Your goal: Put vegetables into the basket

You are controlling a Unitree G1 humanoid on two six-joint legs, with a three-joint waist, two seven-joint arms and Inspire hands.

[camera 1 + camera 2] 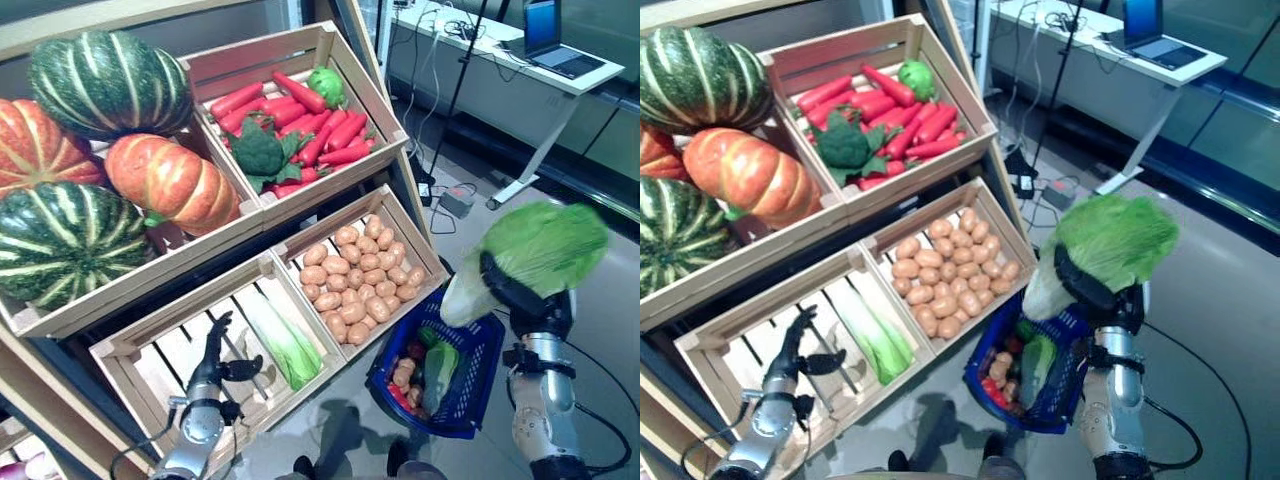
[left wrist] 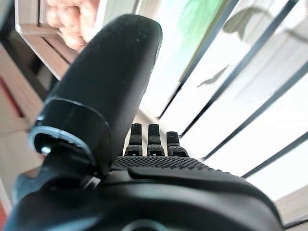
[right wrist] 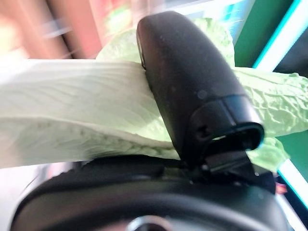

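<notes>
A wooden display shelf (image 1: 400, 190) carries several slatted crates, with pumpkins (image 1: 170, 180) at upper left, carrots (image 1: 330, 130) with broccoli (image 1: 258, 150) at upper right, potatoes (image 1: 355, 275) at lower right, and one napa cabbage (image 1: 280, 340) at lower left. The blue basket (image 1: 480, 370) stands on the floor (image 1: 600, 300) beside the shelf.

No writing, label, number or sign can be read anywhere here, not on the wooden crates (image 1: 262, 268), the blue basket (image 1: 478, 380), or the far laptop (image 1: 555, 40).
</notes>
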